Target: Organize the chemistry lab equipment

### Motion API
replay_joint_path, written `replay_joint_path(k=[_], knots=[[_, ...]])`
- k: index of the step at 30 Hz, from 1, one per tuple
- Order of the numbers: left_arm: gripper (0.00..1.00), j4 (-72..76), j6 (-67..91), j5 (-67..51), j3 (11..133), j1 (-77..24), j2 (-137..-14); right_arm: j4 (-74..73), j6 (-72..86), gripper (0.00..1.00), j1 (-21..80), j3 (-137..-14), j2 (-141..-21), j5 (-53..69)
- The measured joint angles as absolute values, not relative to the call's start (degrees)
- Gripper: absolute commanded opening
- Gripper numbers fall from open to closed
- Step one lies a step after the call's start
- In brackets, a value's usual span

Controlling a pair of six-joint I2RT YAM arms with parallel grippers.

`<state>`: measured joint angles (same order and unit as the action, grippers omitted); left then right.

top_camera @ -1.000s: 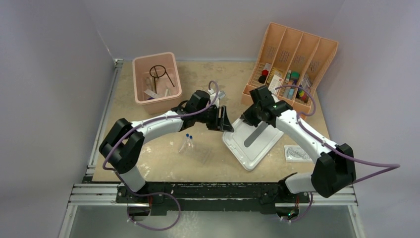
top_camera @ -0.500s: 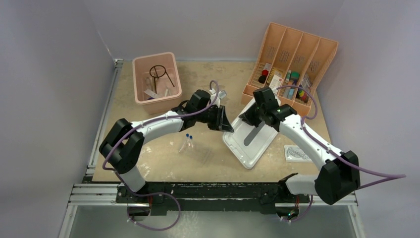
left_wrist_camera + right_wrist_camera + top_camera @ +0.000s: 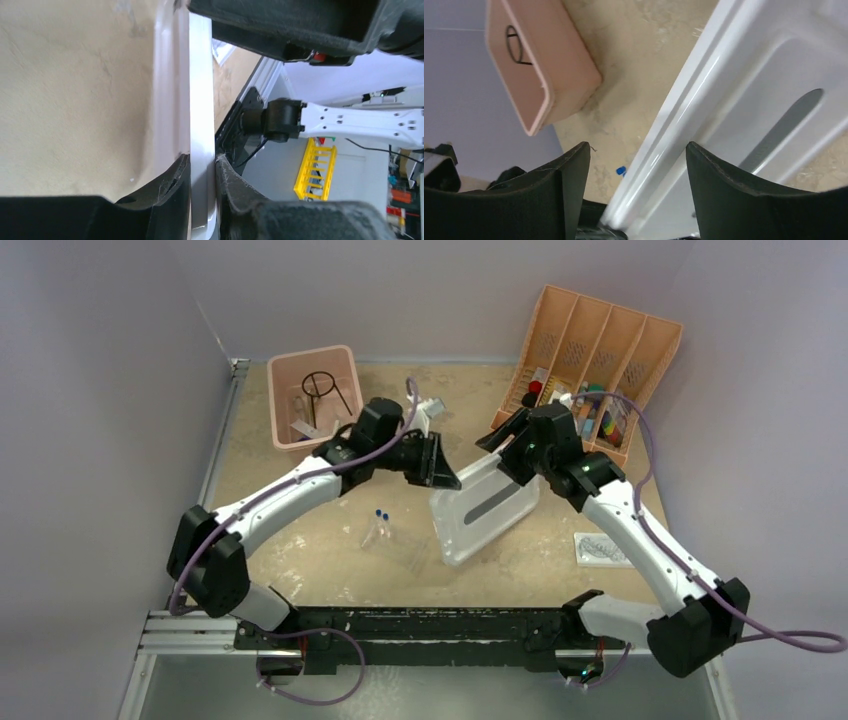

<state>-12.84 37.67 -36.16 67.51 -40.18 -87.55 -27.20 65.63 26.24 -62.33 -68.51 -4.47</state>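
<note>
A white tray (image 3: 480,512) with a grey slot in its floor is held up above mid-table. My left gripper (image 3: 440,468) is shut on its far left rim; in the left wrist view the white rim (image 3: 200,100) is pinched between both pads at the left gripper (image 3: 202,172). My right gripper (image 3: 503,435) hovers open over the tray's far edge; in the right wrist view the tray (image 3: 774,65) passes between the spread fingers of the right gripper (image 3: 638,160) without touching them. Blue-capped thin tubes (image 3: 379,524) lie left of the tray. A black wire ring (image 3: 320,385) sits in the pink bin (image 3: 290,365).
An orange divided organizer (image 3: 600,340) with small lab items stands at the back right. A clear plastic tray (image 3: 602,550) lies at the front right. The pink bin (image 3: 539,65) also shows in the right wrist view, far left of the white tray.
The right gripper has opened, let go of the white tray and drawn back toward the organizer. The left gripper, shut on the rim, has lifted the tray.
</note>
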Motion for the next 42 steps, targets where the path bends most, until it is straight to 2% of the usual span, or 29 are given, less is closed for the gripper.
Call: replay_joint_path(k=[12,19,32,42], knots=[[0.0,-15.11,40.16,-38.92,74.43,-25.06,-81.52,-11.88,55.33,0.75,26.24,-66.17,-62.87,-0.99],[0.0,-8.8,50.17,-40.03,75.22,-16.1,-81.49,-5.52,52.36,0.76,26.24,-66.78,-64.34,1.52],[0.0,10.17,70.43,-34.52,75.22,9.54,-81.76,-1.1,51.09,0.76,26.24,-76.01,-80.58,7.22],[0.0,17.76,78.59,-30.81,71.77,14.9,-82.08,-1.45,48.8,0.75,26.24,-83.94,-91.64,8.82]])
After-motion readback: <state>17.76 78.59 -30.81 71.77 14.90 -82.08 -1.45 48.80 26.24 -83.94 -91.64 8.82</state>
